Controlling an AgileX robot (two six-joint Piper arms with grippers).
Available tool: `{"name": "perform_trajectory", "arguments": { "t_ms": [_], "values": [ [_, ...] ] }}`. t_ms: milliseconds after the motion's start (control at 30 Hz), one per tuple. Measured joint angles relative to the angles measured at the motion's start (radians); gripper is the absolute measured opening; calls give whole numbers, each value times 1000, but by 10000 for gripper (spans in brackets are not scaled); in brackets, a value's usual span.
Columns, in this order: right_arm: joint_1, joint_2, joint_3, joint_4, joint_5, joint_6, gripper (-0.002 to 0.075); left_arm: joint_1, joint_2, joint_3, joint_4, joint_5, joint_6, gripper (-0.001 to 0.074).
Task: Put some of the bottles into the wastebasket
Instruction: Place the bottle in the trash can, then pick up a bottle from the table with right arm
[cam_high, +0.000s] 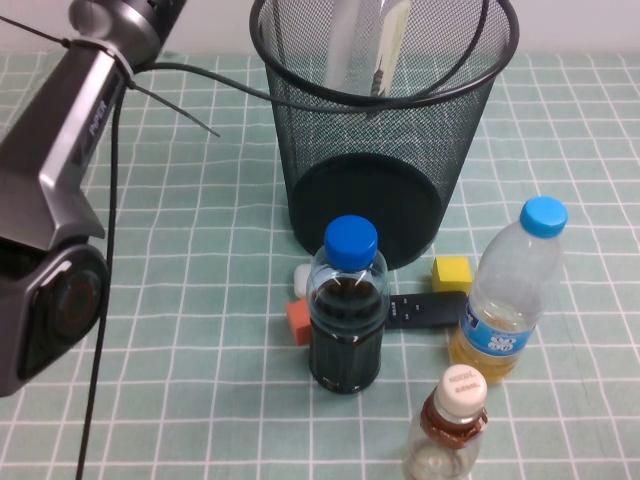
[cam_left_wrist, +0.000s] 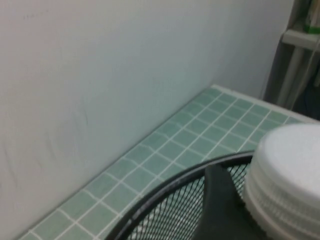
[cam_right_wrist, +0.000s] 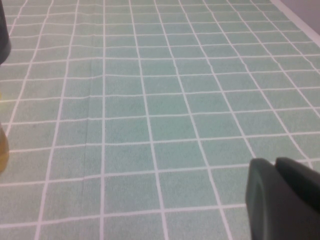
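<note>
Nearest, at about 5 o'clock on the green tiled cloth (cam_high: 200, 250), stands the small clear bottle (cam_high: 452, 425) with a cream cap and brown neck band. It is upright, untouched, and cut off at the lower edge. It looks almost empty, so probably light, easy to tip and slick. I would take it around the body below the band, not by the cap.

At 12 o'clock sits the black mesh wastebasket (cam_high: 385, 150). The second clear bottle (cam_high: 372, 45), with the green label, shows in its mouth, its top cut off. It still hangs and does not yet rest inside. It probably has thin walls that dent under a hard squeeze.

The left arm (cam_high: 60, 180) reaches from 9 o'clock towards the basket. The left gripper (cam_left_wrist: 220, 200) is above the basket rim (cam_left_wrist: 165, 192), at the bottle's white cap (cam_left_wrist: 287, 180). It clasps the bottle.

The right gripper (cam_right_wrist: 282, 197) hovers low over bare cloth, out of the overhead picture. Only a dark corner shows, so its state is unclear.

Between the two clear bottles, at the centre, stand a dark-liquid bottle (cam_high: 347, 310) and a yellow-liquid bottle (cam_high: 505, 295).
</note>
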Motion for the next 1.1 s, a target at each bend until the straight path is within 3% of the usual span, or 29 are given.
{"name": "perform_trajectory", "arguments": {
  "t_ms": [300, 500, 700, 833, 967, 1100],
  "values": [
    [0, 0, 0, 0, 0, 0, -7, 0, 21, 9, 76, 60, 0, 326],
    [0, 0, 0, 0, 0, 0, -7, -2, 21, 29, 93, 83, -39, 398],
    [0, 0, 0, 0, 0, 0, -7, -9, -31, 32, 149, 116, -90, 404],
    [0, 0, 0, 0, 0, 0, -7, -13, -117, 33, 204, 170, -174, 308],
    [0, 0, 0, 0, 0, 0, -7, -13, -212, 33, 264, 281, -245, 88],
    [0, 0, 0, 0, 0, 0, -7, -15, -303, 33, 295, 394, -268, 18]
  ]
}}
